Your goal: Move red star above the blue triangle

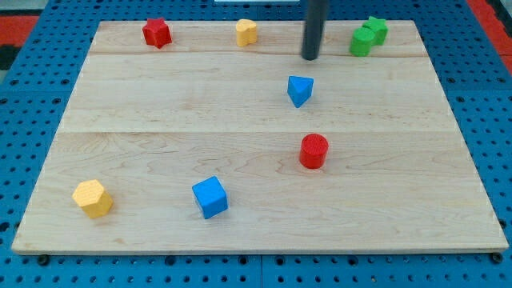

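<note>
Red star [158, 33] near the board's top-left corner; blue triangle [300, 90] mid-board, right of centre. My tip [310, 58] low behind the triangle, toward the top edge, touching nothing, grasping nothing. Best circled to the star's left side, then pushed rightward along the top edge, skirting 1 yellow block [246, 33].
</note>
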You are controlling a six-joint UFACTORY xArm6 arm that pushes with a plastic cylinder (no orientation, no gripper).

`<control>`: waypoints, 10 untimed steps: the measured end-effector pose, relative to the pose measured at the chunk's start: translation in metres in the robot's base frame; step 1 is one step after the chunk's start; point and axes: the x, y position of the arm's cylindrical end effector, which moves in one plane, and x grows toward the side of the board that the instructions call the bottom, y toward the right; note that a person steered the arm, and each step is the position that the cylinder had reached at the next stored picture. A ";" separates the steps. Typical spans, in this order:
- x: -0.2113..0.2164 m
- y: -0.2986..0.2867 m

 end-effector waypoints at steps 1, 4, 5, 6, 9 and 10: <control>0.001 -0.046; 0.039 -0.221; 0.009 -0.309; -0.065 -0.314; -0.086 -0.322; -0.084 -0.300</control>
